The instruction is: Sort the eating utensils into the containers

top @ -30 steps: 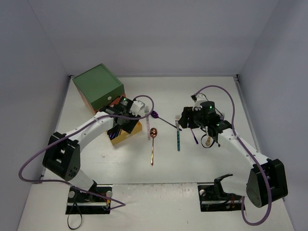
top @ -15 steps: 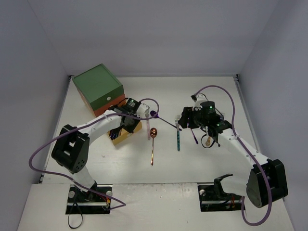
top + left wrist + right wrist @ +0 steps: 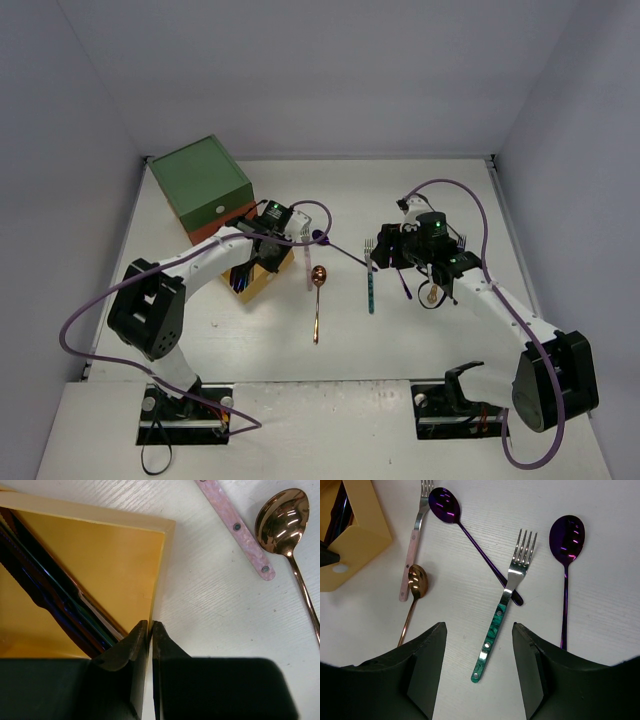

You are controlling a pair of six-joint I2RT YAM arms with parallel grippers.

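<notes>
Utensils (image 3: 50,592) inside yellow drawer (image 3: 110,560), closed left hand (image 3: 151,627) at its wall

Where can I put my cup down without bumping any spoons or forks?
Bare table lies at the far side, from the green-topped chest across to the right edge, and along the near strip between the copper spoon and the front edge. The middle is crowded: from the yellow drawer to the teal-handled fork, forks and spoons lie close together.

Open drawer, loose forks and spoons.
The yellow drawer (image 3: 262,282) sits open by the green-topped chest (image 3: 203,178), dark utensils (image 3: 55,605) inside. On the worktop (image 3: 420,190) lie a copper spoon (image 3: 417,582), pink fork (image 3: 412,542), teal fork (image 3: 506,600) crossing one purple spoon (image 3: 444,505), and another purple spoon (image 3: 566,537).
</notes>
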